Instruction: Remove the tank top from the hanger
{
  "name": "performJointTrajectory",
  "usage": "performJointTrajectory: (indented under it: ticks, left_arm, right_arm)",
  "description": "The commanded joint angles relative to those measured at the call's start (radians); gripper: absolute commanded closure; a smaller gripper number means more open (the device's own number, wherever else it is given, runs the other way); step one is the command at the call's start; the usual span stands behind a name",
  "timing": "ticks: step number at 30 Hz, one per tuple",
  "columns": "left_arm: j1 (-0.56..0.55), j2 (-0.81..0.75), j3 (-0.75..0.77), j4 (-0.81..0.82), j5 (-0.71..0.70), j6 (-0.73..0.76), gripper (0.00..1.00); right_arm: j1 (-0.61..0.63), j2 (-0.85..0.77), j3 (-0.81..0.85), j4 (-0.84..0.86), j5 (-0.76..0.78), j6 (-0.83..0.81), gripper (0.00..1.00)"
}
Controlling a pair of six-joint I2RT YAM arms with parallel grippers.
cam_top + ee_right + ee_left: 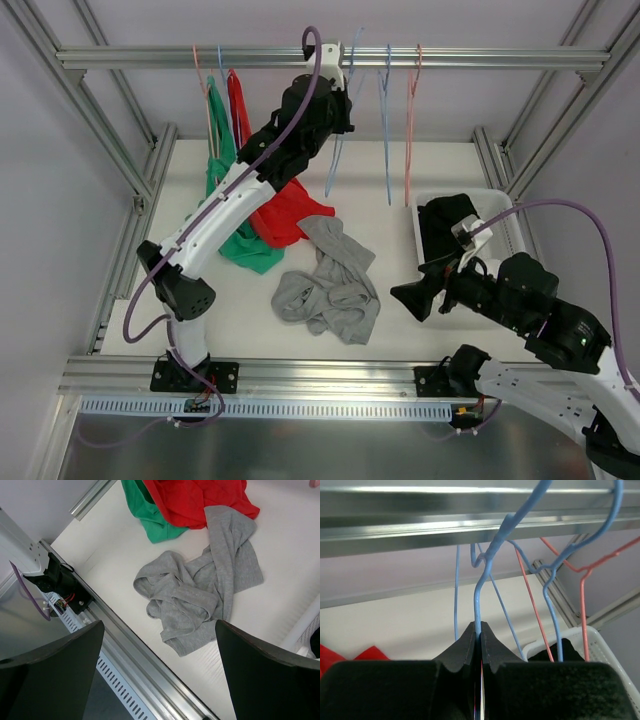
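A grey tank top [331,284] lies crumpled on the white table, off any hanger; the right wrist view shows it [202,595] below and ahead of the fingers. My left gripper [343,90] is raised to the top rail [480,57]. It [480,630] is shut on the wire of a bare blue hanger [478,605] that hooks over the rail [395,525]. That hanger [340,145] hangs down beside the arm. My right gripper [415,298] hovers right of the grey tank top, open [160,675], with nothing between its fingers.
A red garment [285,210] and a green garment [245,250] hang from hangers at the rail's left and drape onto the table. Another blue hanger [385,120] and a pink hanger [410,120] hang bare. A white basket [505,205] holds black cloth [445,222].
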Motion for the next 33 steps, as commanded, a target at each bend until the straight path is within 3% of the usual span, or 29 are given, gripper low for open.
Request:
performJointTrajectory:
  ticks: [1, 8, 11, 16, 19, 20, 29, 33]
  left_arm:
    - [-0.004, 0.045, 0.059, 0.005, -0.050, 0.020, 1.00]
    - [0.000, 0.063, 0.016, 0.002, -0.029, -0.012, 1.00]
    - [-0.001, 0.014, -0.027, 0.000, -0.012, -0.026, 0.89]
    - [-0.007, -0.120, -0.122, 0.002, -0.006, -0.018, 0.43]
    - [-0.013, -0.249, -0.236, 0.002, -0.017, 0.010, 0.32]
    - [-0.013, -0.327, -0.313, 0.000, -0.039, 0.013, 0.02]
    - [-0.013, -0.928, -0.913, -0.003, -0.178, -0.075, 0.01]
    - [-0.013, -1.111, -1.046, -0.032, -0.173, -0.063, 0.01]
  right_arm:
    - [0.003, 0.006, -0.016, 0.015, -0.016, 0.012, 0.01]
    - [0.001, 0.001, -0.049, 0.026, -0.047, 0.013, 0.01]
    - [0.001, 0.026, -0.091, 0.061, -0.076, 0.009, 0.01]
    - [0.004, 0.185, -0.129, 0.135, -0.215, -0.034, 0.00]
    - [0.007, 0.303, -0.134, 0.184, -0.210, -0.076, 0.01]
    - [0.007, 0.329, -0.134, 0.193, -0.202, -0.111, 0.00]
    - [0.009, 0.706, -0.065, 0.291, -0.068, -0.273, 0.01]
    - [0.009, 0.863, -0.034, 0.304, -0.091, -0.457, 0.01]
